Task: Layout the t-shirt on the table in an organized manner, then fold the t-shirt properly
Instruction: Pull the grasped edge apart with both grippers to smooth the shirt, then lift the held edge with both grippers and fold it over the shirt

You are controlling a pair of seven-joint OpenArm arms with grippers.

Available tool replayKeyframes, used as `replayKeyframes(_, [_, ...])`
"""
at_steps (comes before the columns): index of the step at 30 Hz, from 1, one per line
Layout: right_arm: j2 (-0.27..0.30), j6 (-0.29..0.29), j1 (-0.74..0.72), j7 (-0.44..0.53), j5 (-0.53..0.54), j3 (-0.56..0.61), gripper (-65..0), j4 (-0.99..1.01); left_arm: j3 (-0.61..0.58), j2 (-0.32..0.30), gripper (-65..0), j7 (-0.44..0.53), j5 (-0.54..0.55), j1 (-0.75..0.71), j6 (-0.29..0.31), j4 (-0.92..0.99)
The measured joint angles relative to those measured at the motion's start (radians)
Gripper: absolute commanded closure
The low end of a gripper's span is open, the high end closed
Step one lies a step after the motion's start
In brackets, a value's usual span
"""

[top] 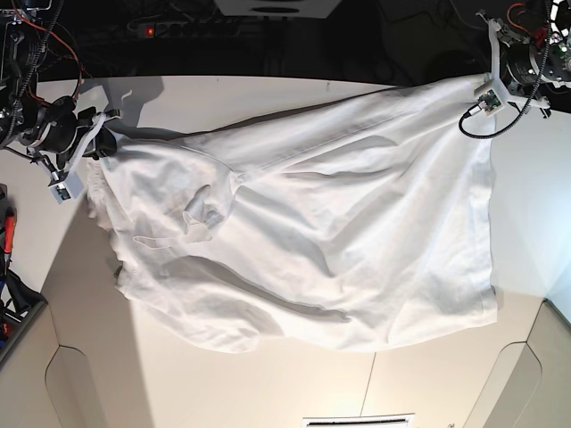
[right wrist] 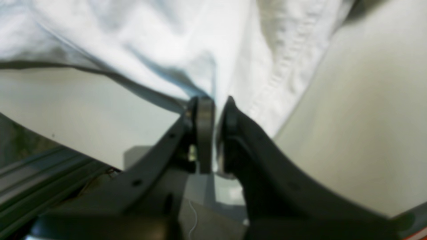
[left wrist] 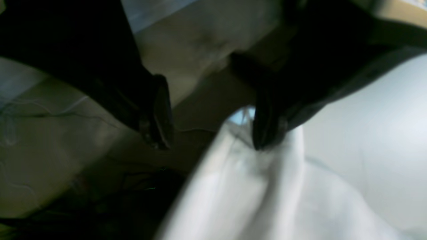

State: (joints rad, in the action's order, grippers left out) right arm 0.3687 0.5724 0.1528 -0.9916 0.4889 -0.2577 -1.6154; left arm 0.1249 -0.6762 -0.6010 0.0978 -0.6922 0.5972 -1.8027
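Observation:
The white t-shirt (top: 339, 223) lies spread and wrinkled across the off-white table (top: 268, 383), stretched between both arms. My right gripper (right wrist: 216, 103), at the left of the base view (top: 100, 135), is shut on a fold of the shirt's edge (right wrist: 166, 43) well above the table (right wrist: 367, 116). My left gripper (left wrist: 213, 140), at the far right corner in the base view (top: 489, 87), has its jaws wide apart. The blurred shirt (left wrist: 267, 193) hangs against one of its fingers (left wrist: 267, 133), and the other finger (left wrist: 160, 126) is bare.
Rounded cut-outs (top: 76, 383) mark the table's near edge on both sides. Cables and a red-lit power strip (top: 147, 29) sit in the dark behind the table. A metal rail (right wrist: 40, 173) runs below the table edge near my right gripper.

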Motion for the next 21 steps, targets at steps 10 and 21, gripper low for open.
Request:
replayKeyframes(10, [0.000,0.000,0.000,0.000,0.035,0.000,0.0,0.000,-0.022,-0.002,-6.1,-0.015,-0.061,0.004,-0.095,0.000])
replayKeyframes(21, [0.000,0.000,0.000,0.000,0.037,0.000,0.0,0.000,-0.023,-0.003,0.0,-0.063,-0.045,0.050,-0.095,-0.026])
